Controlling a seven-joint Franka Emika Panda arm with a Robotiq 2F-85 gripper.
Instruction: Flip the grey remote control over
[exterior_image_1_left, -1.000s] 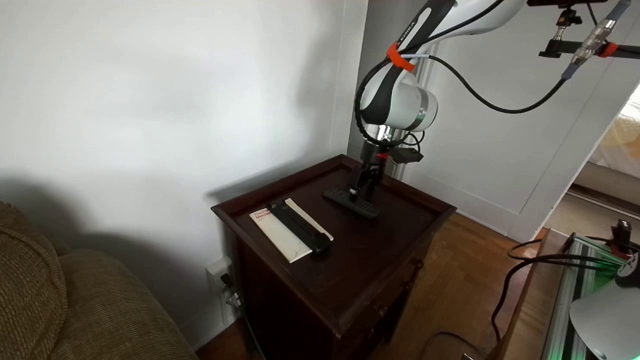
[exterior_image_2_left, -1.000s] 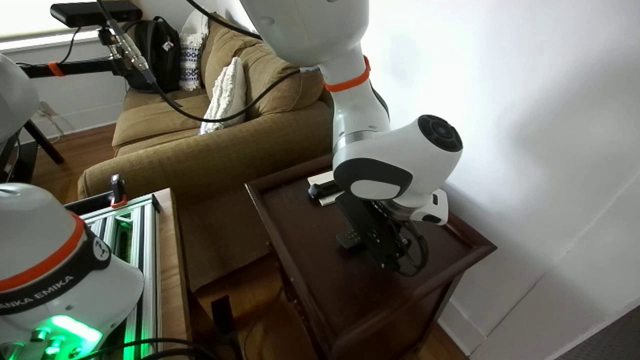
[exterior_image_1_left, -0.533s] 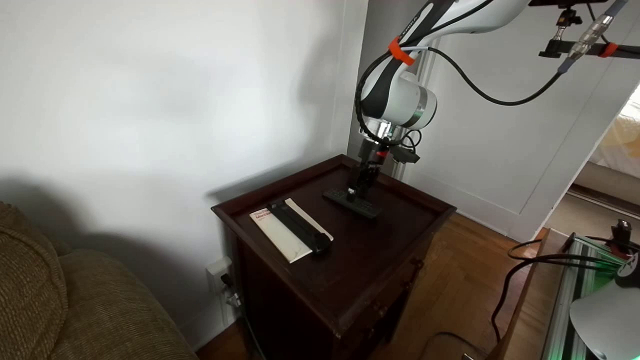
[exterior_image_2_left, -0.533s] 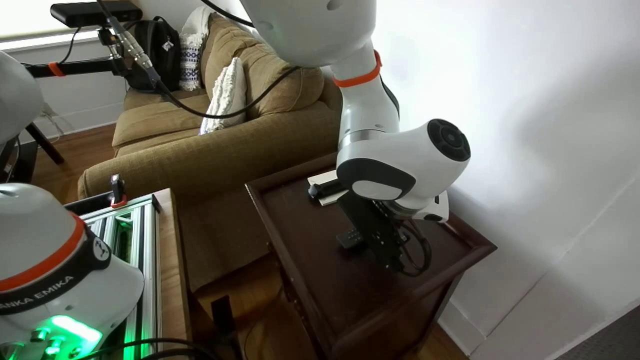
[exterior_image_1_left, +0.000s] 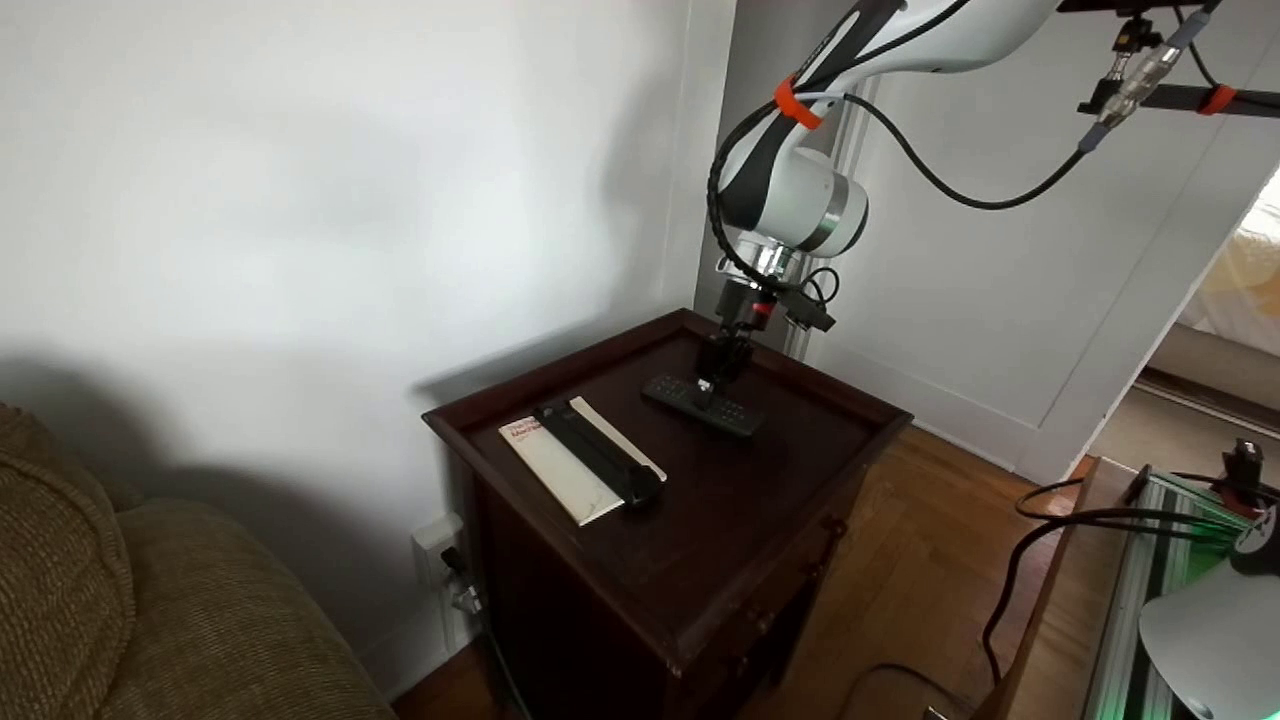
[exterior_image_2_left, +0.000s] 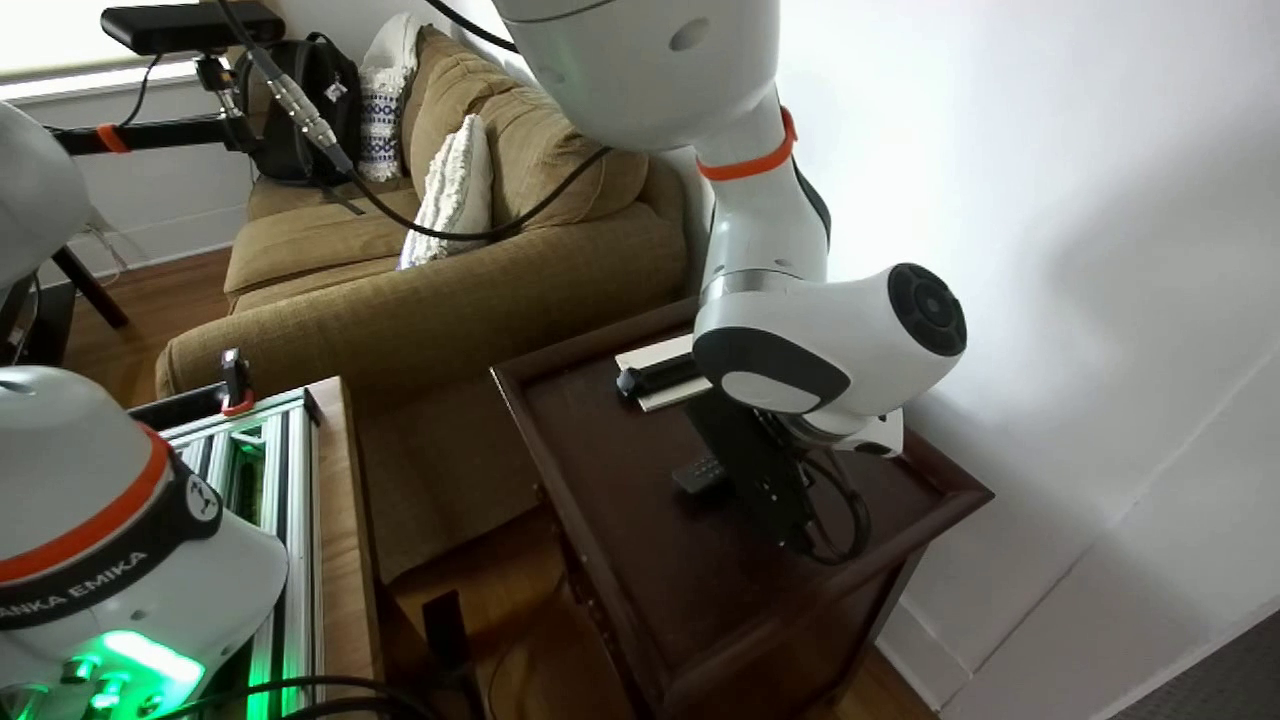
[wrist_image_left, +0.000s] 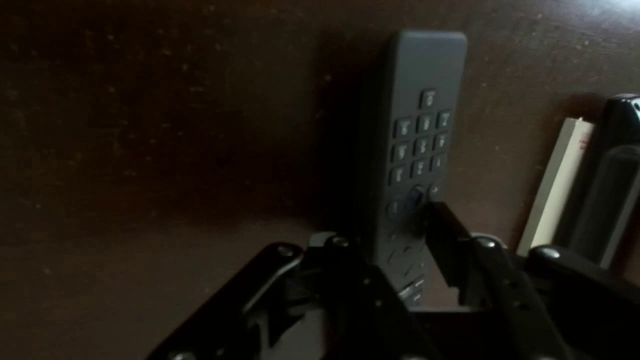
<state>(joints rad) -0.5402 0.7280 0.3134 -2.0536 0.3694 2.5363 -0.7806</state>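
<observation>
Dark wooden nightstand (exterior_image_1_left: 740, 510), on it grey remote control (wrist_image_left: 422, 135), white book (exterior_image_1_left: 562, 470)

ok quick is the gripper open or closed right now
Gripper: can't tell; jaws appear to straddle the grey remote control, but whether they grip it isn't clear.

Dark grey, oblong remote control (wrist_image_left: 412, 161) with numbered keys facing up, on the dark brown tabletop (exterior_image_1_left: 700, 520); it is partly hidden, and whether it lies flat is hard to tell.
</observation>
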